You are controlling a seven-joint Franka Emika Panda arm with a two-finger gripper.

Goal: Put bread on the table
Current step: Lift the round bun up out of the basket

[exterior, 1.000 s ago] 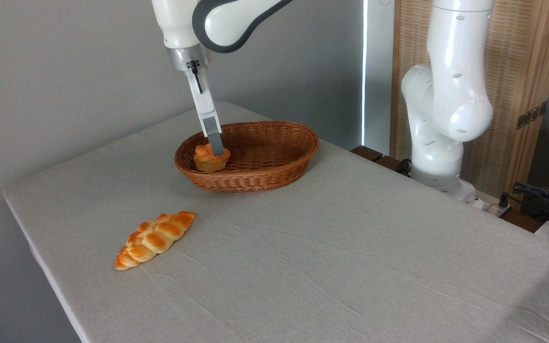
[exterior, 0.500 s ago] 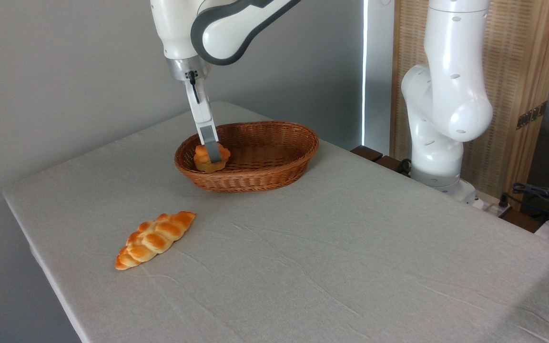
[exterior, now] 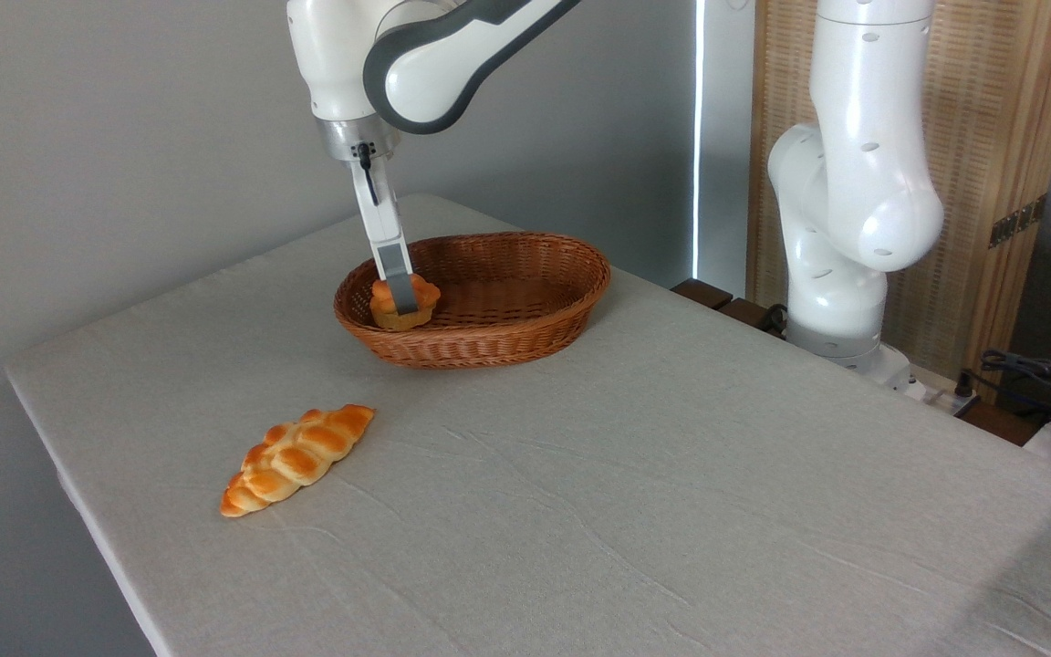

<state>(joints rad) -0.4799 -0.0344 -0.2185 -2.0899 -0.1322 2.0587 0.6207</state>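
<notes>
The bread [exterior: 389,304], a small round bun with an orange cracked top, sits at the left end of the brown wicker basket [exterior: 507,338]. My gripper [exterior: 406,297] reaches down from above and is starting to close around the bun; one grey finger [exterior: 400,278] crosses its front and the other finger is hidden behind it. The bun's base is partly hidden by the basket's rim, so whether it is lifted off the basket floor does not show. The table [exterior: 635,493] with its light grey-beige wrinkled cloth spreads out in front of the basket.
A long braided golden loaf [exterior: 296,458] lies on the cloth near the left edge. The arm's white base [exterior: 840,246] stands at the back right, beside a wooden slatted panel. Cables lie at the far right.
The gripper has shifted slightly down within the basket. The braided loaf has not moved.
</notes>
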